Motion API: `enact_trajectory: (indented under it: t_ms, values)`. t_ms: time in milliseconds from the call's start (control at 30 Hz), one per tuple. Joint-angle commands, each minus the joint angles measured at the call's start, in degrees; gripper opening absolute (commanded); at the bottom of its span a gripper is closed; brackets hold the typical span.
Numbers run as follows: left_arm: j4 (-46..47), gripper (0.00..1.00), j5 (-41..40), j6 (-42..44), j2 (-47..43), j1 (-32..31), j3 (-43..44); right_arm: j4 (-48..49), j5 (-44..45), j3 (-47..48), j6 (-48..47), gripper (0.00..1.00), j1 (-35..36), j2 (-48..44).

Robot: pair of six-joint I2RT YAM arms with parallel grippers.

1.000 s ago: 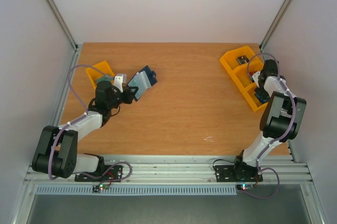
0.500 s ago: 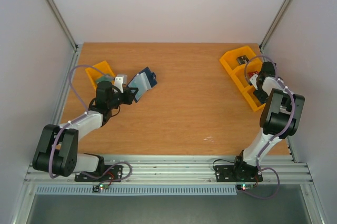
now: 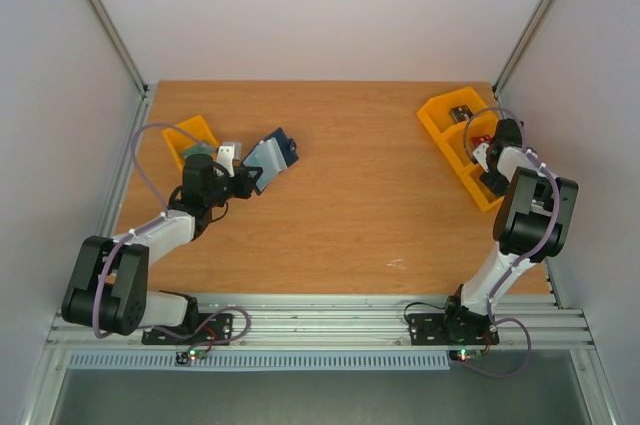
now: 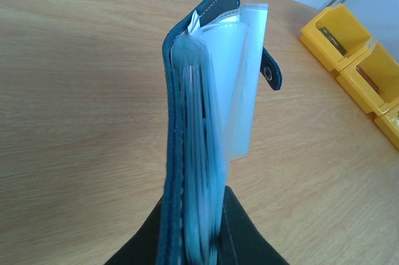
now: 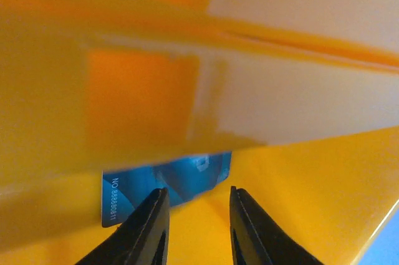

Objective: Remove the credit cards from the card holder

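The left gripper (image 3: 245, 177) clamps the open card holder (image 3: 270, 153) near the table's (image 3: 350, 195) far-left corner, well apart from the right gripper (image 5: 196, 199), jaws narrowly parted just beside a blue credit card (image 5: 168, 181) inside the far-right yellow bin (image 5: 293, 215).

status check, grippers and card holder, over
Left gripper shut on card holder, held upright and open. Right gripper down in yellow bin, jaws apart, blue credit card lying loose just past them. Nothing in the way.
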Motion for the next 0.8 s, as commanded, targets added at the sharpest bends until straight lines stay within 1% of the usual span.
enact_trajectory:
  t_ms: [0,167,367,467,533,667,767]
  values:
    - [2.8,0.0,-0.7,1.4,0.4,0.2,1.5,-2.0,-1.0,-1.1,0.0,0.29,-0.3,-0.7]
    - [2.6,0.0,-0.8,1.5,0.2,0.2,1.3,-3.3,-2.4,0.6,1.7,0.3,-0.3,-2.2]
    - [2.9,0.0,-0.7,1.9,-0.2,0.2,1.4,-9.8,-10.8,5.6,10.7,0.31,-0.3,-5.0]
    - [2.8,0.0,-0.7,2.0,-0.4,0.2,1.4,-13.9,-16.7,9.2,18.2,0.3,-0.3,-6.5]
    - [2.8,0.0,-0.5,2.1,-0.7,0.2,1.4,-15.8,-19.1,11.2,23.2,0.3,-0.3,-7.2]
    - [3.0,0.0,0.0,2.4,-1.4,0.2,1.5,-18.2,-17.5,14.9,33.7,0.29,-0.4,-6.6]
    - [2.7,0.0,0.1,2.9,-2.0,0.2,1.4,-24.4,-16.1,20.3,43.2,0.25,-1.5,-3.3]
